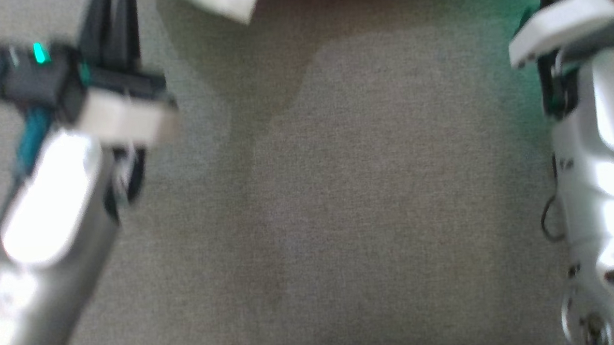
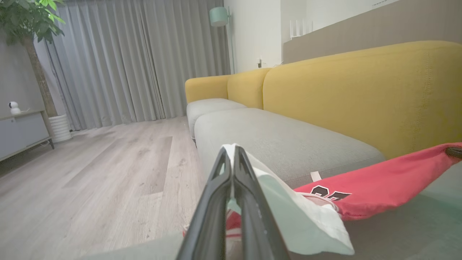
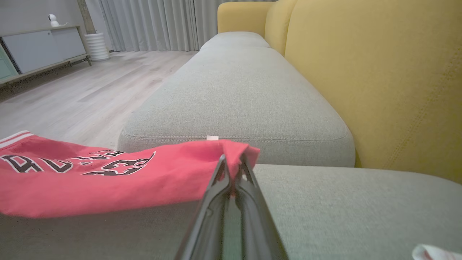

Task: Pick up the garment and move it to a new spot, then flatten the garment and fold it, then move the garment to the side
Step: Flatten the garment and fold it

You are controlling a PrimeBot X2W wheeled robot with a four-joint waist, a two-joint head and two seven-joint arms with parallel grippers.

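Over the near seat of the sofa, the left gripper is pinching a pale white fold of cloth between closed fingers. The right gripper is clamping shut on a red corner. Both are holding the red fabric jersey with black-and-white lettering stretched between them just above the grey woven seat cushion.

Past the jersey, the next long grey seat cushion of the sofa is running away from the grippers, with a small white tag showing on its near edge. The mustard-yellow padded backrest is rising along the sofa's far side. Off the sofa's open side, pale wooden plank flooring is spreading out to a low grey cabinet with a small white camera on top. Beside the cabinet a white ribbed plant pot is standing, and grey pleated curtains are hanging behind.

The jersey is sagging in a long band, showing white-striped trim at one end. In the head view it is peeking in blurred at the top edge.
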